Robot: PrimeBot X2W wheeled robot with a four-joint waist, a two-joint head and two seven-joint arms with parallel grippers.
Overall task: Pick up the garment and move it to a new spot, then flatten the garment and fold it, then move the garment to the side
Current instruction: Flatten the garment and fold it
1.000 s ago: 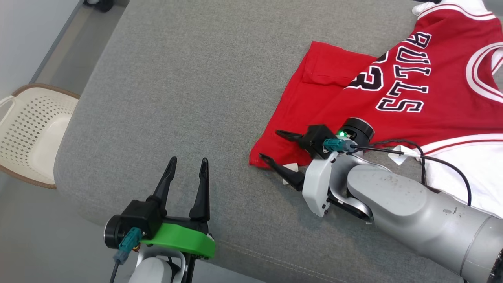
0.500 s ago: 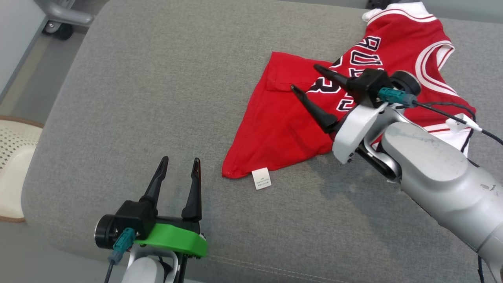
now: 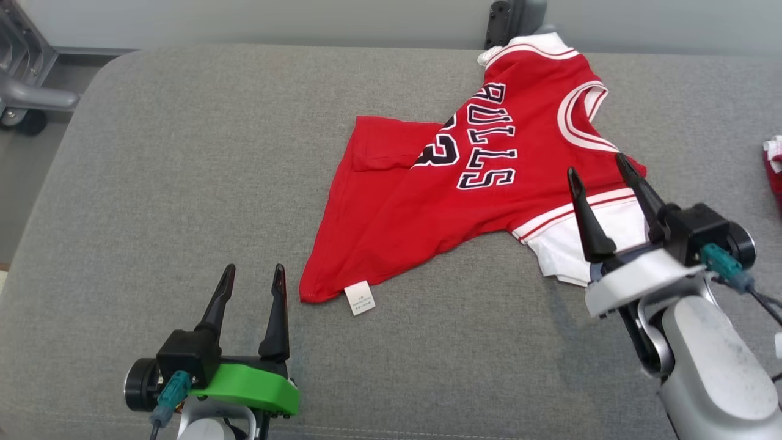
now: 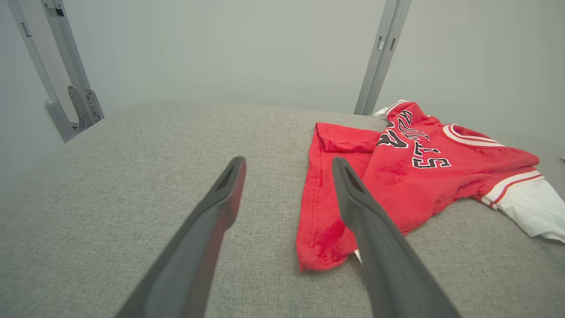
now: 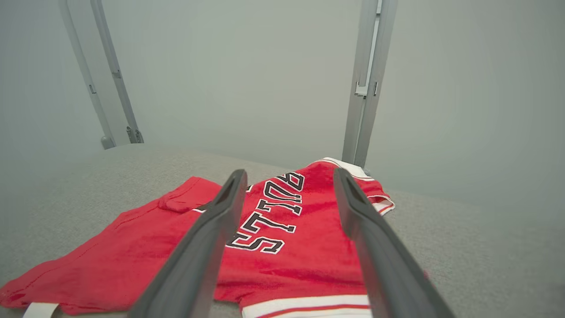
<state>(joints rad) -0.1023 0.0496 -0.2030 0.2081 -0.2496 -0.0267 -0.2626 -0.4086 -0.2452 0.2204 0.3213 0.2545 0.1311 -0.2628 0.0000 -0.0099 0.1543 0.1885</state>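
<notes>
The right gripper (image 5: 289, 174) rises from 6 o'clock, its 2 dark fingers (image 5: 198, 256) spread wide toward 12 with nothing between them. Past them lies the garment (image 5: 309, 260), a red jersey with black, white-edged lettering. It is spread on the grey cushion (image 5: 463, 247) from the centre out to 8 o'clock, where a white tag (image 5: 39, 310) shows at its hem. White trim crosses it at 6. A grey post (image 5: 364, 84) stands at 1 o'clock and a thinner rail (image 5: 101, 79) at 10, against a pale wall (image 5: 265, 66).

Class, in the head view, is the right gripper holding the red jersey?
No: the right gripper is open, fingers apart, no cloth of the jersey pinched between them.
</notes>
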